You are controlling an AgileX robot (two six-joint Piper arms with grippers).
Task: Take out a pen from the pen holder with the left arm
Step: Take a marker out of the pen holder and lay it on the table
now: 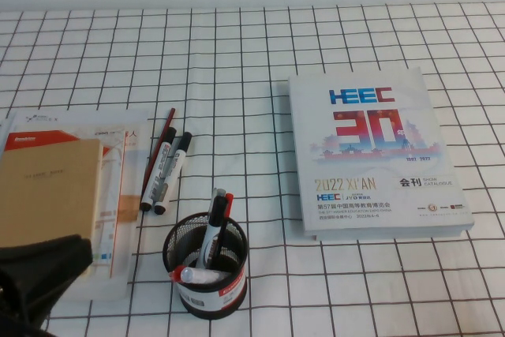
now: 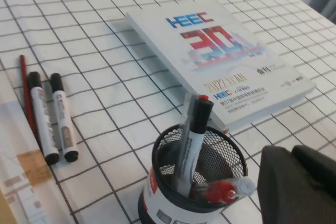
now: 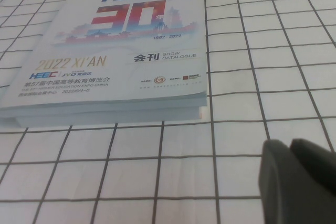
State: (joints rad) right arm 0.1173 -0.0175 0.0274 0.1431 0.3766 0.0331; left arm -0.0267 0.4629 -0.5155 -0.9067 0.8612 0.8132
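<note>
White gridded surface [image 1: 331, 37] is spreading out in front of you, and the black mesh pen holder [image 1: 207, 274] is sitting near its front edge, left of centre. A white marker with a black cap [image 1: 213, 222] is standing in the holder. A red-tipped pen [image 1: 229, 197] is poking up just behind it, and a red-capped marker [image 1: 183, 275] is lying low across the inside.

Your left gripper [image 2: 292, 153] is hanging at the near left, its fingers pressed together and holding nothing. The holder and its pens are sitting to its right, apart from it.

The black-capped marker is pointing cap-up, its long axis nearly vertical and tipping slightly right. The red-capped one is lying left to right, cap at the left.

Your right gripper [image 3: 290, 148] is hovering over bare surface near the catalogue [image 1: 375, 151], its fingers also closed and empty.
</note>
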